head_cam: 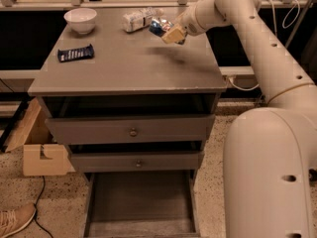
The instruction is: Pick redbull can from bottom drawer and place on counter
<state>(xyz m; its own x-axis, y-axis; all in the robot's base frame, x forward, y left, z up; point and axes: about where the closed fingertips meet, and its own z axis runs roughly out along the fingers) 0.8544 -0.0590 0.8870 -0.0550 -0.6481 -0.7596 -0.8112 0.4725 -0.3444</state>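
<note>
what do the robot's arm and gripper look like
The arm is glossy cream-white, built of smooth rounded tubular segments with a row of small dark holes, widening into a bulky rounded shell at lower right. The gripper, over the back right of the counter, is tan-yellow and blocky. No lettering shows.

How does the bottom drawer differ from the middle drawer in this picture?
The bottom drawer is pulled far out, its dark floor showing; the middle drawer is nearly shut, its inside hidden. The middle drawer shows a round knob; the bottom drawer's front is cut off by the picture's edge. Both are grey. The end effector is far from both, over the counter beside the can.
</note>
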